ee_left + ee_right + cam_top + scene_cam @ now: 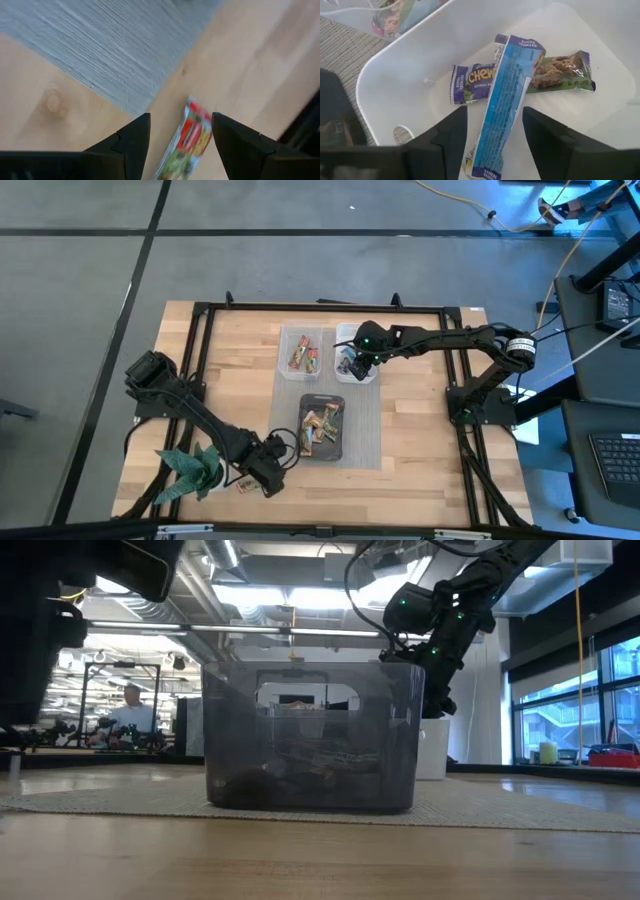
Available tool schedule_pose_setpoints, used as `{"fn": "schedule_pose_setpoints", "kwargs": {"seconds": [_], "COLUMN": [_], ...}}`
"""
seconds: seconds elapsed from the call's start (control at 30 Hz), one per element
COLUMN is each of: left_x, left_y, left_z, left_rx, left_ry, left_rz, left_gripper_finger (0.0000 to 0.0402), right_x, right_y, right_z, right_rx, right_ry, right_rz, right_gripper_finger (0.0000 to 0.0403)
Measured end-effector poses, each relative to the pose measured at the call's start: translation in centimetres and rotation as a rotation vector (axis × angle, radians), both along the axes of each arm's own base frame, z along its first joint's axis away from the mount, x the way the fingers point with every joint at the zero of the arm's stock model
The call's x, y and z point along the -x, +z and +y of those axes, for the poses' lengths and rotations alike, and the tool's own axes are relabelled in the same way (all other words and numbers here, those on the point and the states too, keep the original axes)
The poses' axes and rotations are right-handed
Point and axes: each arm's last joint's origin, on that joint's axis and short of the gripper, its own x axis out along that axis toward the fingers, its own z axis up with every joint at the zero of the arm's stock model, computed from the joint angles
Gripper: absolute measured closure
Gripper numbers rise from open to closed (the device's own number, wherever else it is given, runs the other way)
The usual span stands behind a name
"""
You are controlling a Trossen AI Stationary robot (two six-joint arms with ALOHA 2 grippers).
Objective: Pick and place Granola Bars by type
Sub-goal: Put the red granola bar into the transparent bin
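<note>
In the high view the right hand [352,363] hangs over the white tray [356,378] just right of centre in the upper half of the frame. Its wrist view shows the two fingers [445,145] spread apart, with a blue-backed bar [504,102] lying loose between them on a purple-and-green bar [520,76] in that tray; the fingers do not clamp it.

Just to the left of the white tray sits a clear tray [302,352] holding a few red and green bars [303,358]. Below both, in the middle of the frame on the grey mat [363,425], the dark bin [322,427] holds a mixed heap of granola bars [322,426].

The left hand [262,476] is low at the lower left of the frame, beside the green plant [195,470]. Its fingers [127,142] stand apart on either side of a red-and-green bar [189,142] lying flat on the bare wooden table [45,107], just off the mat's edge, not gripped.
</note>
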Motion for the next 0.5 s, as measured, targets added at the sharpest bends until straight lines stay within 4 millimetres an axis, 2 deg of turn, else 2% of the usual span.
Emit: {"fn": "schedule_pose_setpoints", "kwargs": {"seconds": [0.1, 0.33, 0.5], "left_x": [-0.15, -0.5, -0.68], "left_y": [0.03, 0.08, 0.12], "left_z": [0.1, 0.47, 0.52], "left_rx": [-0.008, -0.049, 0.051], "left_ry": [0.112, 0.042, 0.063], "left_rz": [-0.029, -0.056, -0.007], "left_gripper_finger": [0.0195, 0.0195, 0.0195], "right_x": [0.0, -0.01, -0.01], "right_y": [0.0, 0.01, 0.01], "right_z": [0.0, 0.01, 0.0], "right_rx": [0.0, 0.0, 0.0], "right_ry": [0.0, 0.0, 0.0], "right_rz": [0.0, -0.001, -0.001], "right_gripper_finger": [0.0209, 0.021, 0.021]}}
